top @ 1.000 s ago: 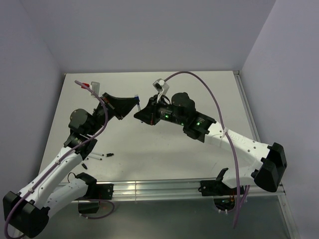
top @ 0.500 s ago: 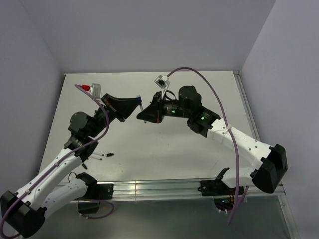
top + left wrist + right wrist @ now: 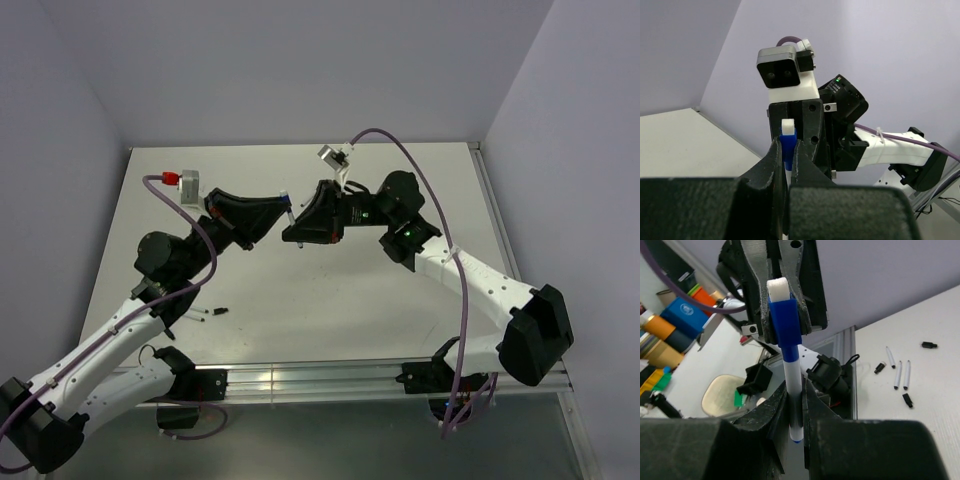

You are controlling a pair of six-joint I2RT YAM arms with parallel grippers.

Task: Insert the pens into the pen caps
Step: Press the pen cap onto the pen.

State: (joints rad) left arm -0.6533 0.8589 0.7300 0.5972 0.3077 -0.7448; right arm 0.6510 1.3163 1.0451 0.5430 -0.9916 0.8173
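Right gripper (image 3: 795, 394) was pinched narrow on the white barrel of a pen (image 3: 791, 370), mid-shaft, with the pen's blue end showing back toward the palm. Just beyond the fingertips, the blue cap (image 3: 785, 322) sat over the pen's far end, clamped tight in the left gripper (image 3: 788, 146), which met it nose to nose above the counter (image 3: 330, 300). Fully seated? Couldn't tell. This looked like light, stiff, slick plastic, so I'd judge it wanted a hold close to the joint to keep the barrel from swivelling or slipping under the push. Far past the right gripper, off to its left, spare pens (image 3: 898, 375) and black caps (image 3: 907, 400) lay loose on the counter.
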